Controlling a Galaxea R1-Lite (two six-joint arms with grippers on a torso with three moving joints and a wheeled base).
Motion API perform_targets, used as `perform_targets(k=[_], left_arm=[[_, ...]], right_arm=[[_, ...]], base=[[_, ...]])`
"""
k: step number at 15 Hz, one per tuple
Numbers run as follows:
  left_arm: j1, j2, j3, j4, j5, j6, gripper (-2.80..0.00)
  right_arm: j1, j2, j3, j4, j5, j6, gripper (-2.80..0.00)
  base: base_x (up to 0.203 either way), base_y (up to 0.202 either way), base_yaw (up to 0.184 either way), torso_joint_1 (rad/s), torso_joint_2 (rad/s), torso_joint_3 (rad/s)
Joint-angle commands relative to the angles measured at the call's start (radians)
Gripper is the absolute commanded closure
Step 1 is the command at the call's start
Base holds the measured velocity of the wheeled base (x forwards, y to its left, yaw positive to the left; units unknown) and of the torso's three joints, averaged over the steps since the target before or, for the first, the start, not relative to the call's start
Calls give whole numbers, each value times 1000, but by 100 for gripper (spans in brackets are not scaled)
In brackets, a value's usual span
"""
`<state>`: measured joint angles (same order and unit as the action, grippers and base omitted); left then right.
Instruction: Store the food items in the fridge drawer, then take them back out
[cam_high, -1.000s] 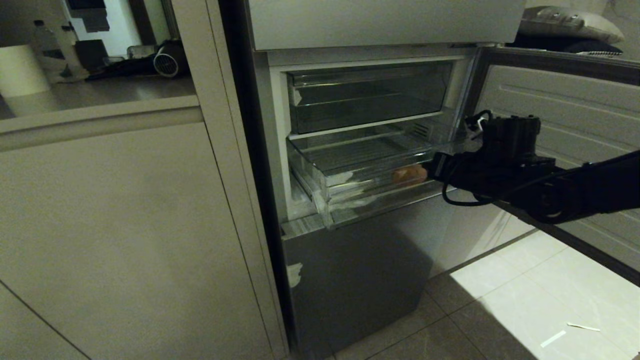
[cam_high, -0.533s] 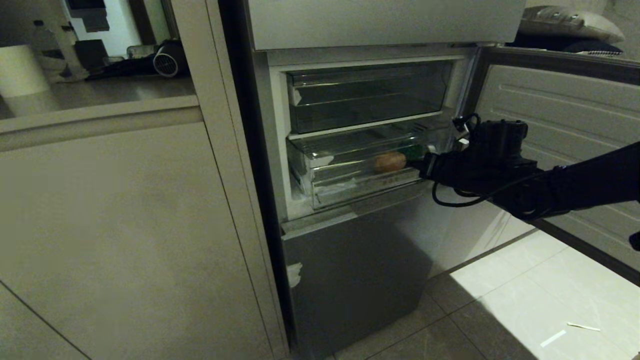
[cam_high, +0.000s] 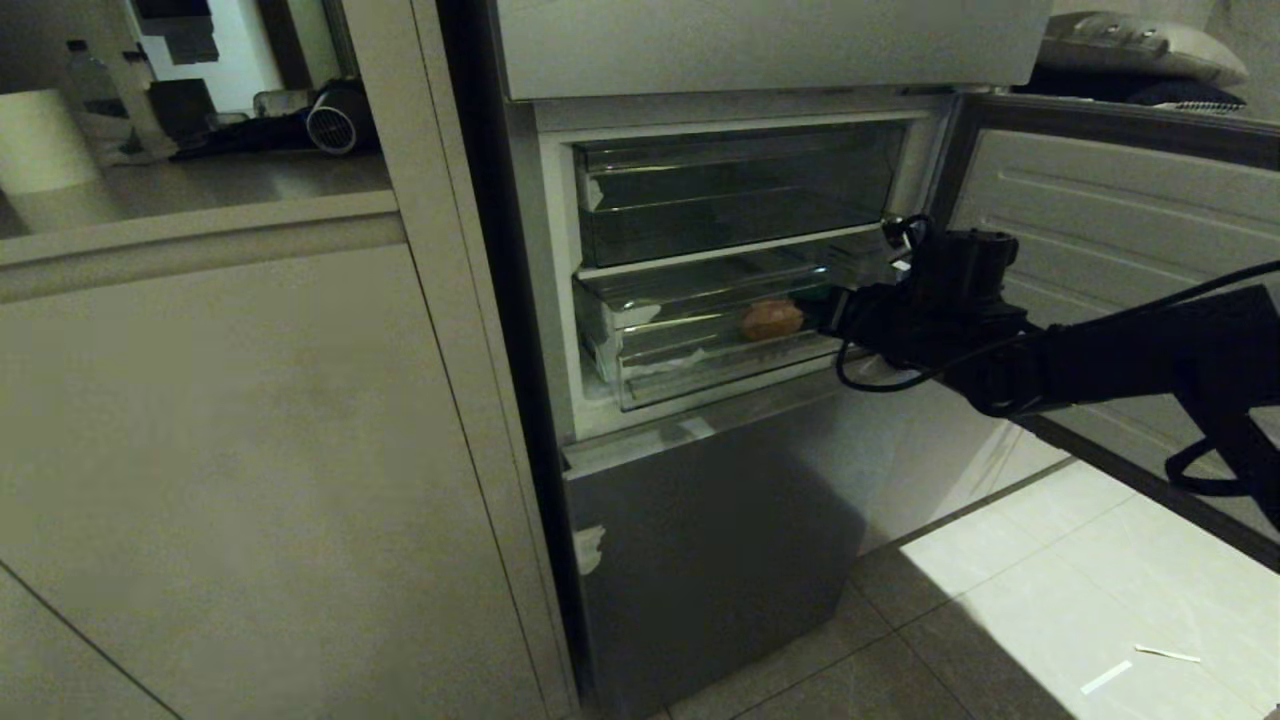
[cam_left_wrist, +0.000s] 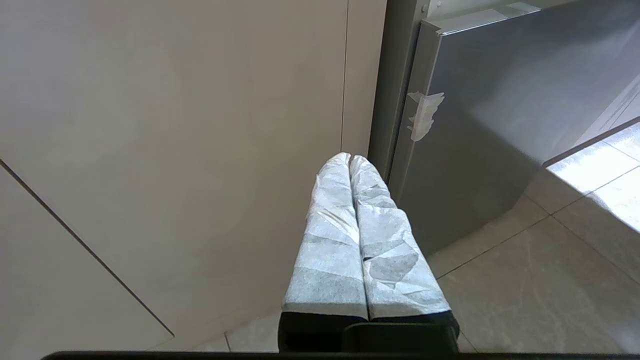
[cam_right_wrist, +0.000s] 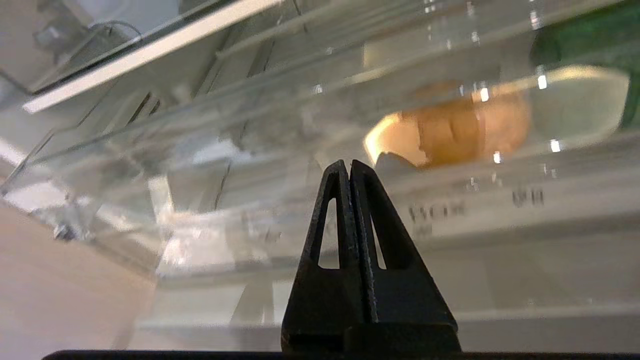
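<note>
Pushed fridge drawer (cam_high: 700, 335) nearly home since earlier. Right tool (cam_right_wrist: 348, 167) clenched empty, against drawer front; orange-brown food item (cam_high: 771, 320) inside, straight beyond tips. Left tool (cam_left_wrist: 350, 160) clenched, parked.

1. I see a tall, plain beige cabinet panel (cam_high: 250, 450) filling the side away from the working hand.
2. Below that hand lie pale glossy floor tiles (cam_high: 1050, 590), brightly lit, with two small white paper scraps (cam_high: 1108, 677).
3. Just above the cabinet, a black device like a hair dryer lies on a dim counter.
</note>
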<state>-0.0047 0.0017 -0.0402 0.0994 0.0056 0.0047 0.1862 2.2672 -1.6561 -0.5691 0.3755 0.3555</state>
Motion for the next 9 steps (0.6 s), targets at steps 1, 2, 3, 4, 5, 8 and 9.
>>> perform_targets(k=[1,2,3,4,5,8,9], left_arm=[[0,1,0,0,1,0,0],[0,1,0,0,1,0,0],[0,1,0,0,1,0,0],[0,1,0,0,1,0,0],[0,1,0,0,1,0,0],[0,1,0,0,1,0,0],[0,1,0,0,1,0,0]], right_arm=[[7,54,-68,0,-1,3,0],[9,68,-91,0,-2,5,0],[10,82,-116,0,-4,7,0],[10,84,-120,0,-10,12,0],[10,86,-129,-1,-34,17,0],[10,73,-115,-7,-62,42,0],[9,44,-85,-6,-64,47,0]], base=[[0,0,0,0,0,0],[0,0,0,0,0,0],[0,0,0,0,0,0],[0,0,0,0,0,0],[0,0,0,0,0,0],[0,0,0,0,0,0],[0,0,0,0,0,0]])
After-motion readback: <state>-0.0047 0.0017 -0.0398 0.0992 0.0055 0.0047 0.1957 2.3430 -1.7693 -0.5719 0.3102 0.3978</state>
